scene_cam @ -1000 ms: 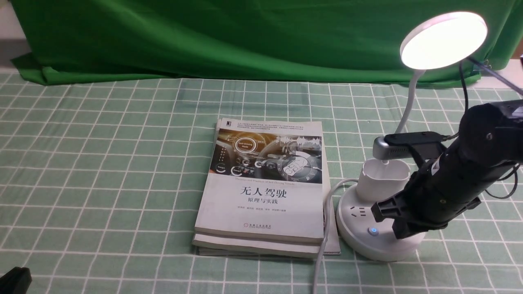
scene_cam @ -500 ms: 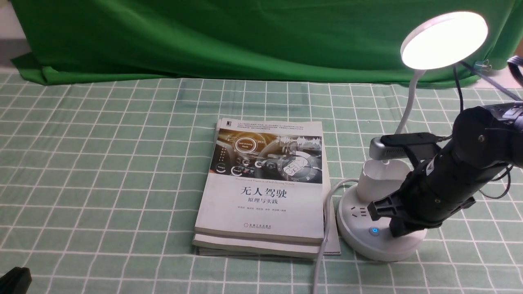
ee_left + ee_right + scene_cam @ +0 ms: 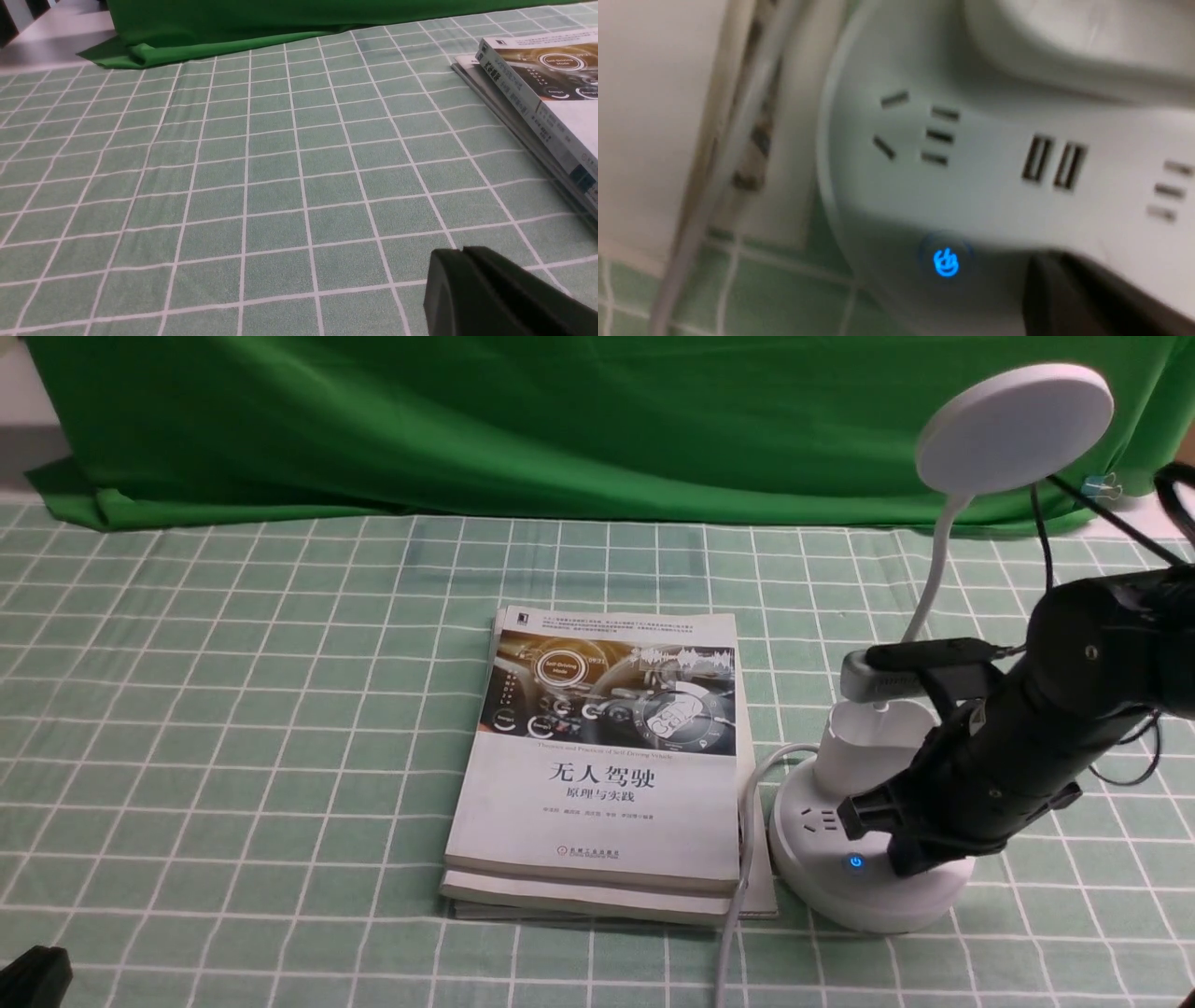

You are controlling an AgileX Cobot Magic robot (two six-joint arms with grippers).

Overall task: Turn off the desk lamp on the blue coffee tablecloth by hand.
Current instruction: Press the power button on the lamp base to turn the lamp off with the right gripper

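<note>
Right gripper (image 3: 907, 857) sits on the base of the desk lamp (image 3: 810, 863) near the right edge, tips hidden, gap unreadable; left gripper (image 3: 463, 268), cropped, pinched together.

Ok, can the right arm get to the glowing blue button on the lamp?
Probably yes. The right gripper is down at the base of the desk lamp, right beside the blue button, and nothing sits between them.

Stack of books (image 3: 597, 775) lying flat, mid-desk, spines toward the robot's left. Top cover: dashboard photo above, white below with Chinese title. A thinner volume pokes out underneath. Plain dark green backdrop (image 3: 523, 420) hangs behind, its hem bunched on the desk (image 3: 23, 439).
</note>
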